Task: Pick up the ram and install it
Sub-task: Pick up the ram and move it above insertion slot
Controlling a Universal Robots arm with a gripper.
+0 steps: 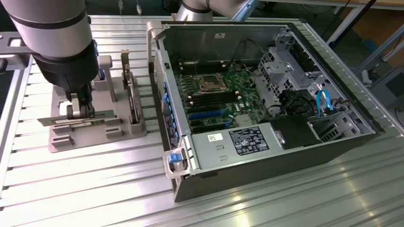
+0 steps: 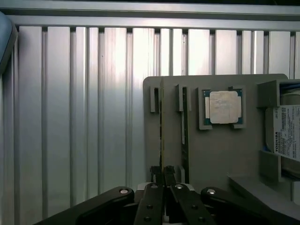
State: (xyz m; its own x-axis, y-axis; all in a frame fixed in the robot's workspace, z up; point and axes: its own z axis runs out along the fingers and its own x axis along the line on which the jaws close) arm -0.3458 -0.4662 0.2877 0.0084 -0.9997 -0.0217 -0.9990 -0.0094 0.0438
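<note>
Claw [image 1: 81, 113] pinching ram [image 1: 56, 121], grey holder [image 1: 88, 142] beneath, white label [image 2: 283, 133] reading TOSHIBA

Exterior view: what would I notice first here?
The open computer case on the exterior view's right grabs you first, its green board bare inside. On that view's left, the big arm's gripper is shut on the ram at the gray holder.

One ram [image 2: 162, 133] is sitting in the tool [image 2: 163, 171], a second ram [image 2: 185, 126] just beside it, making two. One processor [image 2: 224, 107] and one drive [image 2: 287, 136] are lying farther from the tool, all in one holder [image 2: 220, 157].
</note>
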